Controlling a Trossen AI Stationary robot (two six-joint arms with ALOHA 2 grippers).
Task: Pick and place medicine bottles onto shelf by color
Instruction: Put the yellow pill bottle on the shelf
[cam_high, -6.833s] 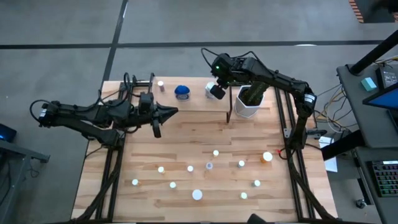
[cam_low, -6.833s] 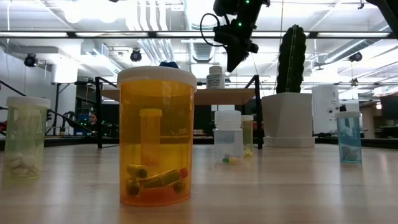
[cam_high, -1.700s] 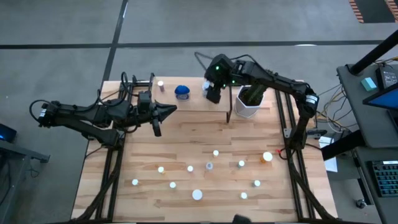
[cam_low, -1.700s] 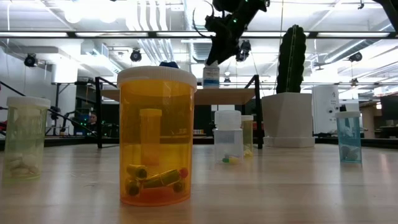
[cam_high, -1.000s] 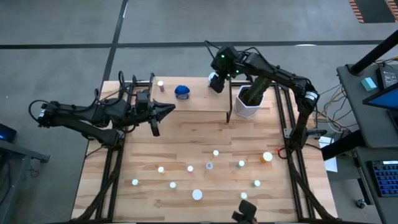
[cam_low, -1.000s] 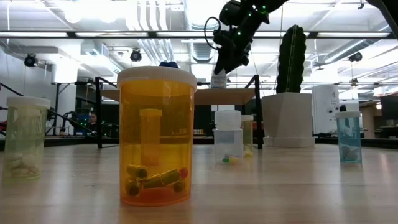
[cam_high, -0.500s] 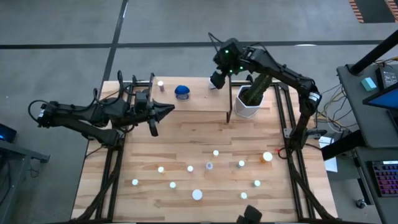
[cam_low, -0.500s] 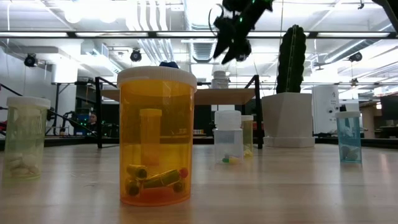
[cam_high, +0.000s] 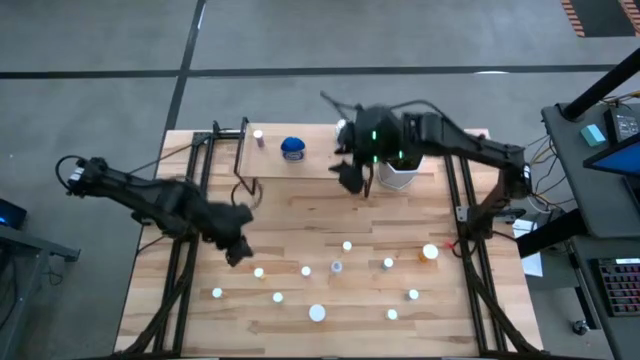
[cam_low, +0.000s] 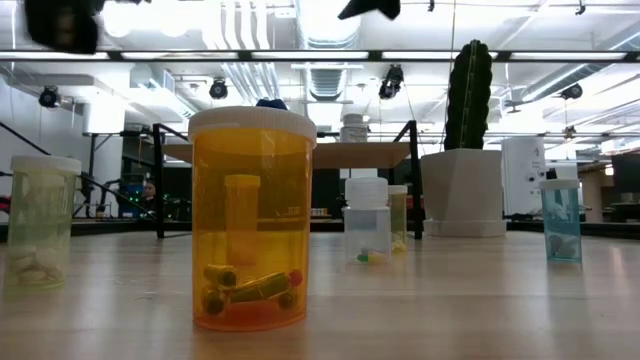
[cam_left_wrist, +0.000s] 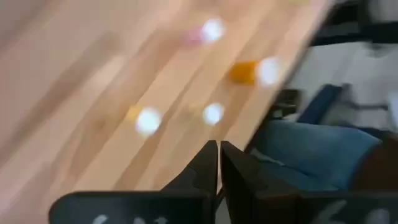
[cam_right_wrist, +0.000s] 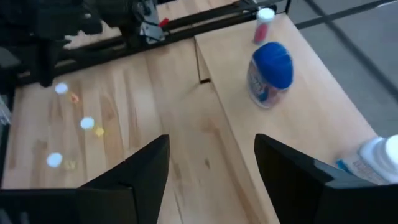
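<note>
Right end effector (cam_high: 350, 176) hangs above the front edge of the shelf (cam_high: 310, 165), near the white pot with the cactus (cam_high: 398, 172). Its two fingers (cam_right_wrist: 146, 168) are spread wide, and they hold nothing. In the right wrist view the shelf board lies under them, and three bottles stand on it: a large blue bottle (cam_right_wrist: 270, 74), a small bottle with a white cap and pink body (cam_right_wrist: 263, 23) beyond it, and a white bottle (cam_right_wrist: 379, 162) closest to the camera, cut by the frame edge. In the high view the blue bottle (cam_high: 292, 148) is near the middle of the shelf, and the small one (cam_high: 259, 136) is to its left side.

The left end effector (cam_high: 237, 251) is over the open desk (cam_high: 300, 215), in front of the shelf and just beside the leftmost of the loose bottles. Its fingers (cam_left_wrist: 204, 163) are pressed together, with only a thin slit between them, and nothing is between them.

The other medicine bottles stand scattered on the desk in front of the shelf, well apart from it. Among them is an orange bottle (cam_high: 429, 252) on the right side and a larger white-capped one (cam_high: 317, 313) near the front edge. In the low view a big amber bottle (cam_low: 252, 217) with capsules inside stands closest to the camera, and a pale green bottle (cam_low: 39, 220) is to its left.
</note>
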